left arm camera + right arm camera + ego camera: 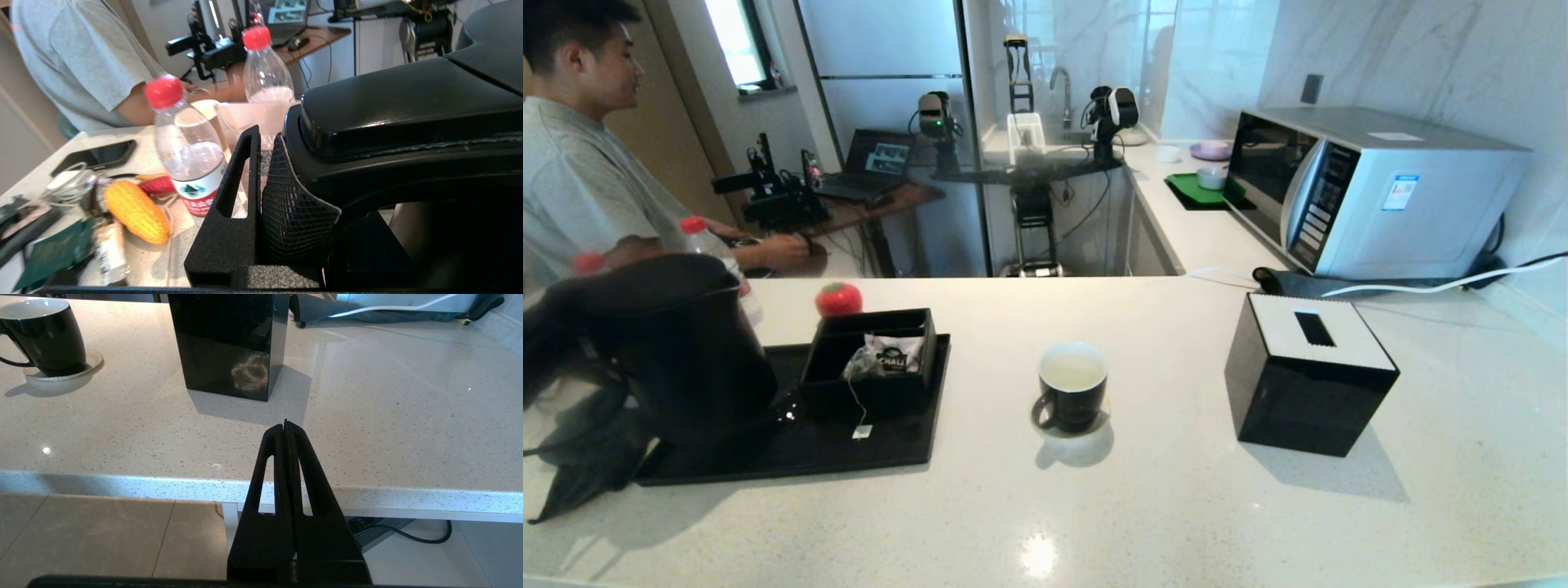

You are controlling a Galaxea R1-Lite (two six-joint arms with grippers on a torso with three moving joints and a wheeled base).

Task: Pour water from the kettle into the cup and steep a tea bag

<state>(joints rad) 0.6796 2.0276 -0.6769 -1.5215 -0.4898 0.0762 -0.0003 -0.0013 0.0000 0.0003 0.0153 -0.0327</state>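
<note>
I have the left gripper (261, 192) clamped on the kettle (678, 343), its fingers narrowed on the loop handle; in the left wrist view one finger (233, 204) stands bare on the outer side and the mesh pad of the other presses against the black handle. In the head view the kettle stands upright at the left end of the black tray (849, 449), though I cannot tell whether its base touches the tray.

I take the tray as my landmark. On it, just right of the kettle, sits a black open box (870, 363) holding a white CHALI sachet (894, 353). The tea bag (858, 367) lies in that box, its thin string hanging over the front wall with the small tag (862, 431) resting on the tray. Right of the tray, apart from it on the white surface (1094, 523), stands the cup (1072, 385) on a pale coaster, handle turned to the left, with pale yellowish water (1072, 373) in it. Further right of the tray, beyond the cup, is a black tissue box (1307, 376) with a white top.

Behind the tray I see red-capped clear bottles (186, 151) and a person (572, 171) in a grey shirt.

My right gripper (286, 428) is pressed fully together and empty, hanging off the near edge of the surface, well right of the tray.
</note>
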